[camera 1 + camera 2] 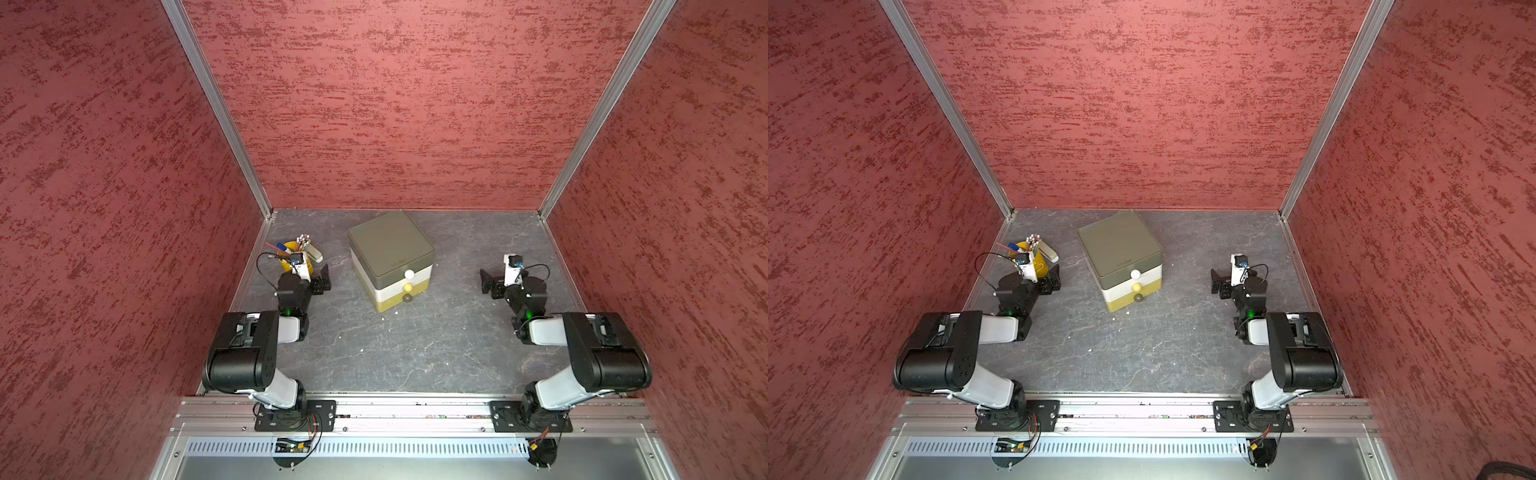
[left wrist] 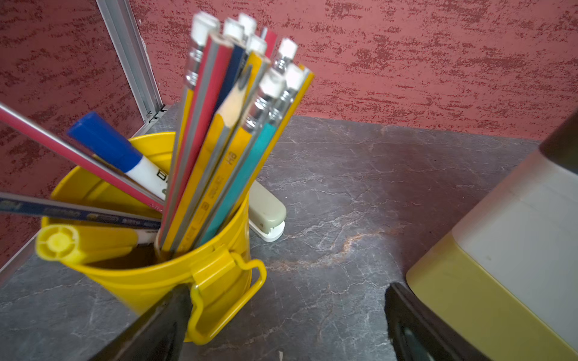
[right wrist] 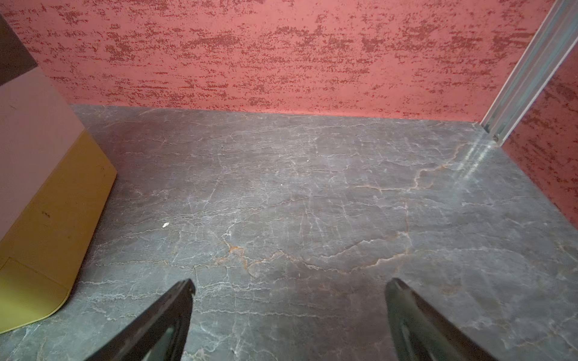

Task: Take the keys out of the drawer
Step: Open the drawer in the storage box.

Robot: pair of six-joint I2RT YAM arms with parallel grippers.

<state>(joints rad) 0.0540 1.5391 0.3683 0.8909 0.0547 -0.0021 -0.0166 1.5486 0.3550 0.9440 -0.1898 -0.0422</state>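
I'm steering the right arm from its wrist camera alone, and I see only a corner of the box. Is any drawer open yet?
Observer: No. In both top views all three stacked drawers of the drawer box sit shut and flush.
Operator: What is there to pull on?
Observer: Each drawer front has one round knob: a white knob on top, a yellow knob in the middle, a dark knob lowest, all facing the arms' bases.

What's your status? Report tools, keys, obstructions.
Left tool open, empty. Right tool open, empty. Drawer unit shut, keys not in view. Pencil cup close by left tool.
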